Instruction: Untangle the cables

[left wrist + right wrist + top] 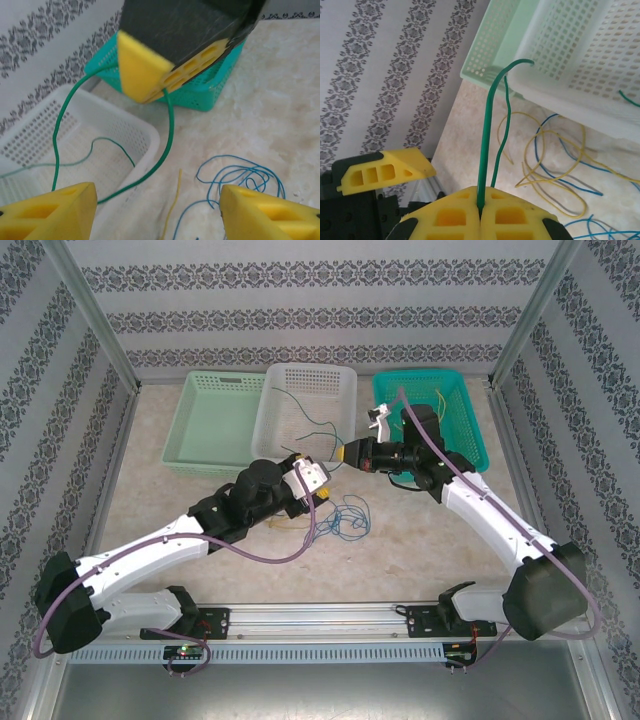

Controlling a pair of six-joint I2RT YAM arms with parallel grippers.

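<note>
One grn cable [486, 130] in R gripper [480, 211]

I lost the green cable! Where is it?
In the right wrist view, the green cable is pinched in the right gripper and runs up to the white basket.

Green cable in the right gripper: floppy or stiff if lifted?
Probably floppy: the green cable bends in loose curves between the right gripper and the white basket rim. Likely very light, being so thin. Might slip: pinched only at the tips.

The left claw [318, 478] seemingly hides part of the tangled cables [345, 519], too thin to separate.
</note>
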